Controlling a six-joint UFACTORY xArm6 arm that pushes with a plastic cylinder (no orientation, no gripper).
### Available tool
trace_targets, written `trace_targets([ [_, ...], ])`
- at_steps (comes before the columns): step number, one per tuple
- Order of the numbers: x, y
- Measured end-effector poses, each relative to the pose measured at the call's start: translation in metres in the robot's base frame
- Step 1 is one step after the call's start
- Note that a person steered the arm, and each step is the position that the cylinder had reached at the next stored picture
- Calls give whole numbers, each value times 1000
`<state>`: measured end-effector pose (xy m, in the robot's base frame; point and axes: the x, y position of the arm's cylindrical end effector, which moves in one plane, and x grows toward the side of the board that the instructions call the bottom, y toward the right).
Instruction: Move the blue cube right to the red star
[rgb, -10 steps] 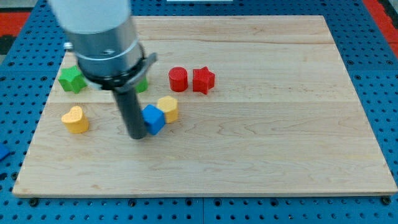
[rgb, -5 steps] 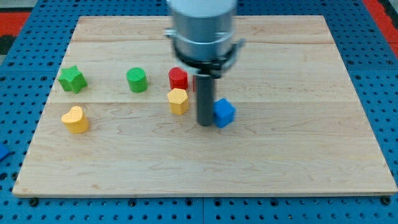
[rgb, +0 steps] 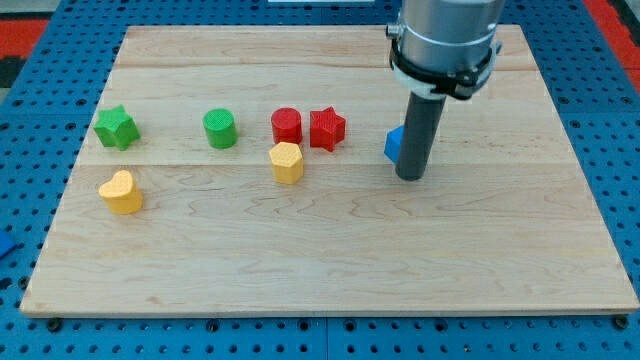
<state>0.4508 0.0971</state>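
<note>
the table (rgb: 560, 250) carries everything. the arm comes down from the view's top, its rod upright, with my tip (rgb: 410, 178) planted just right of the blue cube (rgb: 394, 146) and hiding most of it. there is no claw, so nothing is held. the blue cube sits to the right of the red star (rgb: 327, 129), apart from it. a leftward push risks overshooting and knocking the star into the red cylinder (rgb: 286, 125).

Rod (rgb: 420, 130) hides most of blue cube (rgb: 394, 146); arm cut off at top.
</note>
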Motion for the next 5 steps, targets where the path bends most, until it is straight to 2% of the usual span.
trace_targets([
  [3,-14,7],
  [4,-23,-27],
  [5,2,-19],
])
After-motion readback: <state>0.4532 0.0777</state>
